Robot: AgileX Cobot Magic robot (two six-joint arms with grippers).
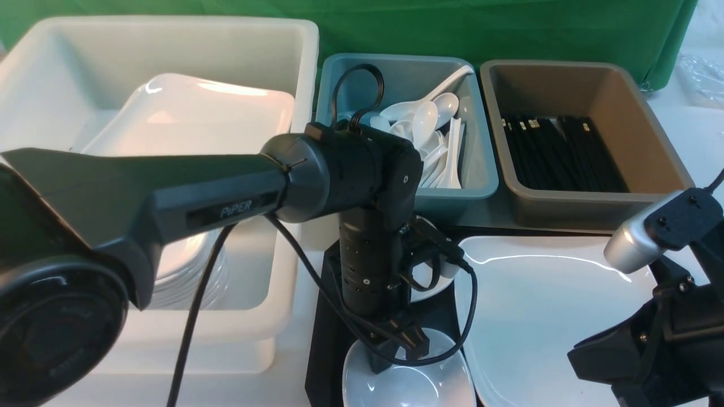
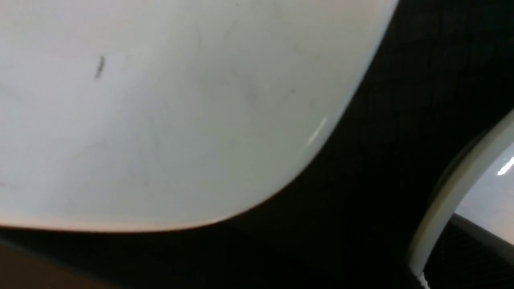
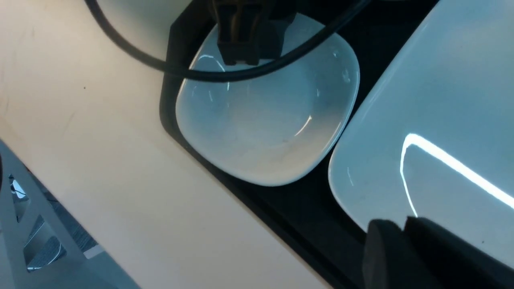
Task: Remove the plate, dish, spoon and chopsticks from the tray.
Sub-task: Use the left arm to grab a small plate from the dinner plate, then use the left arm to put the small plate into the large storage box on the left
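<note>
The black tray (image 1: 322, 339) holds the large white plate (image 1: 543, 316) on its right part and a small deep white dish (image 1: 413, 387) at its near left. A second small dish (image 1: 432, 285) is half hidden behind my left arm. My left gripper (image 1: 396, 347) points down at the near dish's far rim, as the right wrist view (image 3: 245, 56) also shows, and is closing on it; the dish (image 3: 265, 132) lies flat. My right gripper (image 3: 401, 224) has its jaws together over the plate's (image 3: 441, 100) near corner. No spoon or chopsticks show on the tray.
A big white bin (image 1: 271, 73) with stacked plates stands at the left. A blue-grey bin (image 1: 481, 169) holds several white spoons. A brown bin (image 1: 650, 141) holds black chopsticks. A green cloth hangs behind. My left arm's cable (image 3: 180, 70) loops over the tray.
</note>
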